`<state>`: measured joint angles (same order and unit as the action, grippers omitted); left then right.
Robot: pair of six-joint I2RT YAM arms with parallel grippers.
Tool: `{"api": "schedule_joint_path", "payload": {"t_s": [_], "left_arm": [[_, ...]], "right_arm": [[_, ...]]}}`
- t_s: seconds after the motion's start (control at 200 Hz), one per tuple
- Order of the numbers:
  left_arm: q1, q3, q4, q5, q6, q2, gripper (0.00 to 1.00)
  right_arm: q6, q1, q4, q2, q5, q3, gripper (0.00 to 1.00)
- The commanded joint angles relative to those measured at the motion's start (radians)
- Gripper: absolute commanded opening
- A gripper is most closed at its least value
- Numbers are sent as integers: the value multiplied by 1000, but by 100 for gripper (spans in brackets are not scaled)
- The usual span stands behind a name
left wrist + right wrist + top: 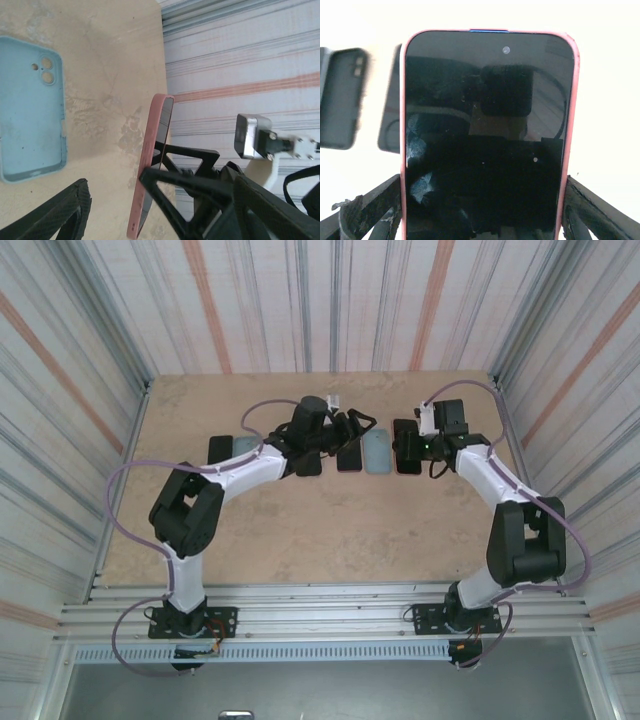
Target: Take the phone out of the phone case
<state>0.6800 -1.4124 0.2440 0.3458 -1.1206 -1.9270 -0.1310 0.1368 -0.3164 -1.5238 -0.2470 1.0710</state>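
Your right jaws are clamped on the phone. Their black, rough-textured fingers press on both long edges of its pink case, so the phone is still fully seated in the case. The glossy black screen faces the right wrist camera. It is smudged with pale smears low on its left side, and a small round camera dot sits near its top edge. The case is a thin, smooth rim with rounded corners.

Your left jaws stand wide apart. Their woven-looking black fingers flank the cased phone, which the left wrist camera sees edge-on between them and not touching either finger. Out past the left jaws, a light blue case with a rounded-square camera window and two round holes lies flat on the mottled beige bench. To the left of the right jaws, a dark case lies blurred on the bench.
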Motion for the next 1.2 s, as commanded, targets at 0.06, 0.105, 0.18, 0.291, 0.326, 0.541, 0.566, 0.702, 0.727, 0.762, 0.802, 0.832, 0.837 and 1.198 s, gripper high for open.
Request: {"api": "schedule_joint_path", "payload": {"t_s": [0.06,0.105,0.18,0.291,0.326,0.541,0.566,0.702,0.727,0.762,0.802,0.832,0.837,1.198], "left_arm": [[-5,-87,-143,-2,135,-23,73],[-6,-100,-163,-7,150,-24,71],[-1,-120,-179,-5,166,-31,67],[13,-148,-205,1,187,-45,59],[16,-149,-202,5,188,-48,57],[27,-185,-207,37,200,-68,36],[29,-186,-205,42,198,-69,35],[29,-173,-165,72,165,-70,28],[29,-170,-161,77,157,-69,27],[29,-163,-148,83,148,-69,24],[29,-155,-132,90,139,-66,18],[29,-153,-127,92,135,-63,16],[29,-152,-127,92,135,-62,16],[-8,-96,-43,106,79,-1,10]], "right_arm": [[48,41,58,102,-110,-47,53],[51,49,56,114,-122,-52,54],[48,64,52,134,-134,-57,54],[47,76,53,157,-153,-58,53],[45,80,52,162,-157,-56,53],[48,115,36,192,-145,-37,53],[48,115,31,191,-146,-35,53],[43,123,17,191,-155,-14,53],[42,126,17,191,-155,-13,53],[41,128,16,189,-155,-9,53],[37,129,15,186,-161,-7,53],[32,129,17,183,-165,-5,53],[32,129,17,184,-165,-6,53],[-15,114,35,210,-188,-43,86]]}}
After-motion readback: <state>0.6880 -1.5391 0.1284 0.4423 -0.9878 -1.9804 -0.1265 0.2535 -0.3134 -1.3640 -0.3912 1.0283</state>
